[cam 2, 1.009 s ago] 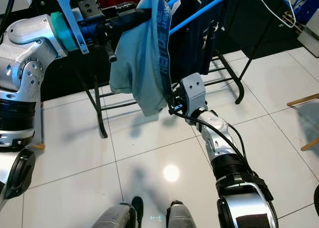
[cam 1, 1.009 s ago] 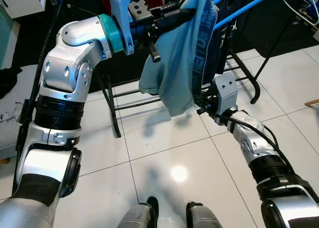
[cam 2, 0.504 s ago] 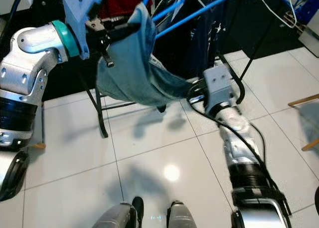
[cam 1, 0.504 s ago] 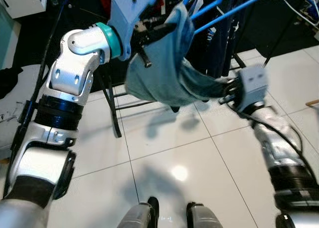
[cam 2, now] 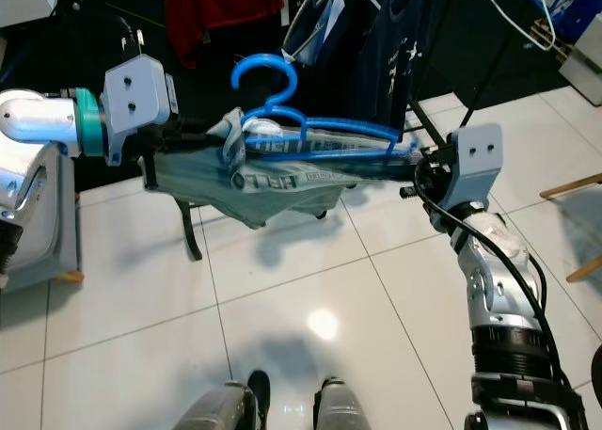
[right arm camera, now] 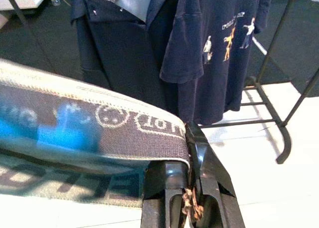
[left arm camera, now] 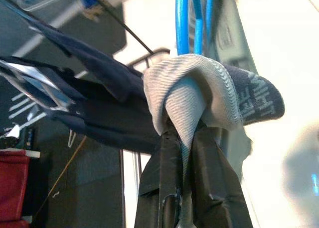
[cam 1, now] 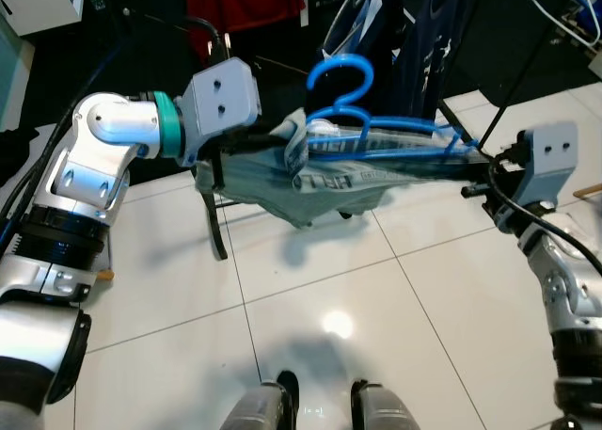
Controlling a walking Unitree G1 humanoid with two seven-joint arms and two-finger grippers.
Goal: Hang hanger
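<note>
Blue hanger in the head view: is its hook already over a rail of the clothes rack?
No: the blue hanger sits inside the open waistband of the garment stretched between the left gripper and right gripper, hook free in the air.

You are in a room at home where clothes hang to dry or wait. At 12 o'clock stands a black clothes rack [cam 1: 214,218] on a shiny white tile floor [cam 1: 320,289]. Dark blue T-shirts [right arm camera: 212,48] hang on it, and a red shirt [cam 1: 240,2] at 11 o'clock.
</note>
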